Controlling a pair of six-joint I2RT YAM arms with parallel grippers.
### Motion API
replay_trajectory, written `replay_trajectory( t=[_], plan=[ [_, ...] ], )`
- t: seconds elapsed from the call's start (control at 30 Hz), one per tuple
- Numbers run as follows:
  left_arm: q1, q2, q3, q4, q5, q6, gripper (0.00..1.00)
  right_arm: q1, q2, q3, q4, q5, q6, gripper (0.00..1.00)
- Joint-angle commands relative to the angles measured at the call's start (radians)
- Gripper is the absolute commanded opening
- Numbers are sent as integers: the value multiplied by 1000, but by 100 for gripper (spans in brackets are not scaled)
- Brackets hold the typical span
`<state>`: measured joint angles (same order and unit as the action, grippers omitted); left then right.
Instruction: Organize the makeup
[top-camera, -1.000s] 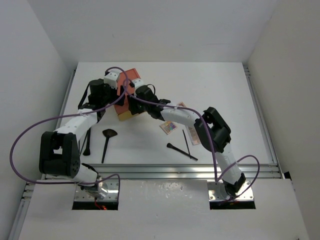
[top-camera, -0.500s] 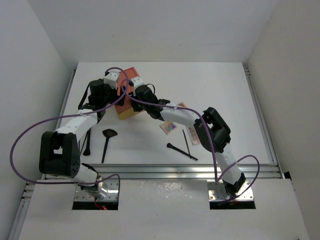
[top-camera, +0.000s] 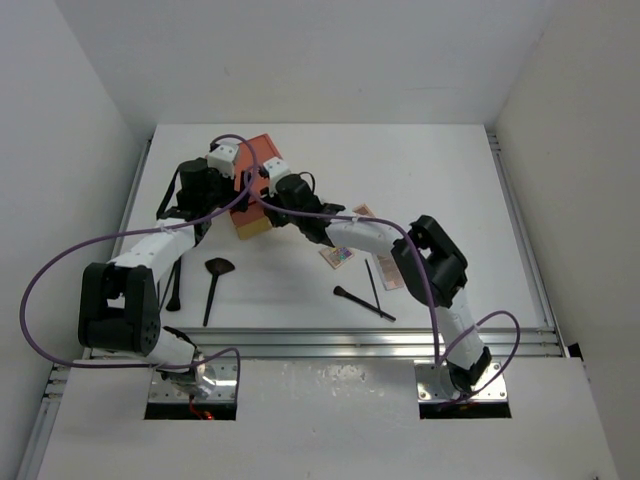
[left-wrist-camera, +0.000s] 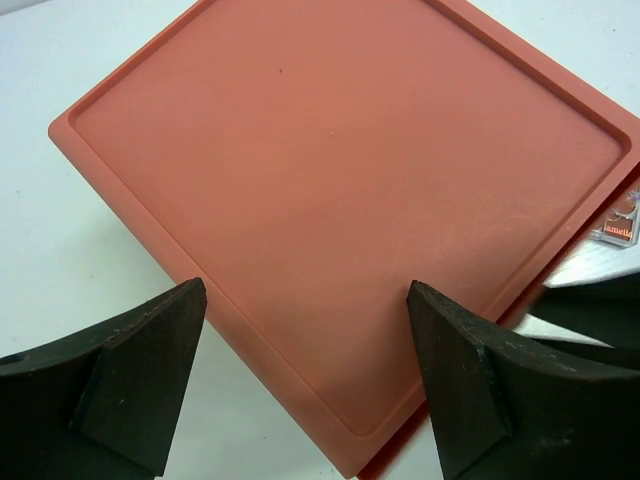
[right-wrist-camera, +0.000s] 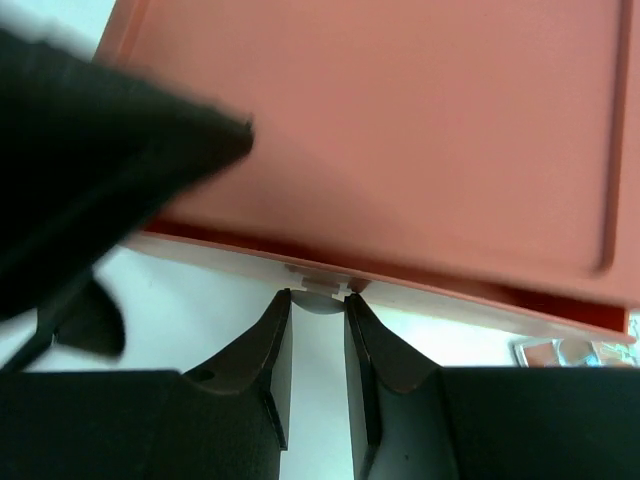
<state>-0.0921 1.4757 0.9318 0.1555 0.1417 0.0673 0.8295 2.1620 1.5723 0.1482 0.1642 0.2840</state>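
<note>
1. The left hand (left-wrist-camera: 307, 300) is hovering over a corner of the orange drawer box (left-wrist-camera: 350, 180). Its fingers are spread wide, one on each side of that corner. Whether they are touching the box cannot be told.
2. The right hand (right-wrist-camera: 317, 300) is coming at the box from 4 o'clock. Its fingers are almost pressed together and are pinching the small pale pull tab (right-wrist-camera: 320, 292) on the box's front.
3. The box is sitting toward 11 o'clock on the table (top-camera: 420, 170).
4. The makeup is lying on the table outside the box. A square palette (top-camera: 337, 254) with colourful pans is sitting at 4 o'clock from the box, and the longer palette (top-camera: 388, 275) is lying beyond it, partly under the right arm.
5. A thin pencil (top-camera: 372, 280) and a black brush (top-camera: 362, 302) are lying crossed toward 5 o'clock.
6. A fan-headed brush (top-camera: 212, 290) and another brush (top-camera: 175, 285) are lying at 7 o'clock from the box, beside the left arm.
</note>
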Motion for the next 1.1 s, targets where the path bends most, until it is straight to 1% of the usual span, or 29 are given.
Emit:
replay_trajectory(
  t=[0.0, 0.03, 0.07, 0.2, 0.3, 0.4, 0.6, 0.63, 0.67, 0.7, 0.73, 0.77, 0.8, 0.83, 0.9, 0.93, 0.97, 1.03, 1.07],
  plan=[
    [-12, 5, -18, -24, -22, 6, 87, 10, -131, -89, 30, -95, -68, 0],
    [-12, 5, -18, -24, -22, 6, 87, 16, -148, -107, 25, -107, -92, 0],
    [-12, 5, -18, -24, -33, -3, 87, 23, -198, -144, 16, -120, -101, 0],
    [-12, 5, -18, -24, -42, -3, 87, 33, -281, -259, -9, -158, -98, 0],
    [-12, 5, -8, -24, -51, -3, 87, 33, -336, -304, -58, -202, -82, 0],
    [-12, 14, -8, -24, -51, 6, 87, 34, -340, -322, -85, -238, -74, 0],
    [-12, 14, 1, -42, -71, 16, 88, 31, -332, -310, -102, -241, -69, 0],
    [-12, 14, 10, -42, -71, 16, 88, 33, -337, -310, -105, -253, -78, 2],
    [-12, 14, 10, -42, -71, 16, 89, 34, -337, -310, -113, -259, -83, 17],
    [-12, 14, 10, -42, -71, 16, 89, 33, -340, -313, -117, -273, -86, 26],
    [-12, 14, 10, -42, -71, 16, 91, 34, -338, -313, -137, -276, -92, 33],
    [-12, 14, 10, -51, -71, 16, 91, 34, -338, -310, -145, -276, -91, 52],
    [-12, 14, 22, -62, -62, 29, 92, 34, -338, -302, -145, -273, -101, 58],
    [-12, 14, 39, -71, -41, 38, 94, 33, -347, -296, -177, -267, -111, 61],
    [-12, 14, 65, -114, -31, 39, 96, 31, -361, -282, -193, -265, -132, 68],
    [-12, 3, 105, -155, -22, 39, 96, 34, -375, -282, -211, -276, -153, 72],
    [-12, 3, 131, -155, -22, 28, 96, 34, -381, -279, -217, -287, -154, 72],
    [-12, 3, 189, -238, -22, 0, 96, 34, -410, -284, -239, -305, -174, 76],
    [-12, -6, 255, -267, -22, -9, 96, 36, -444, -285, -261, -342, -187, 78]
  ],
)
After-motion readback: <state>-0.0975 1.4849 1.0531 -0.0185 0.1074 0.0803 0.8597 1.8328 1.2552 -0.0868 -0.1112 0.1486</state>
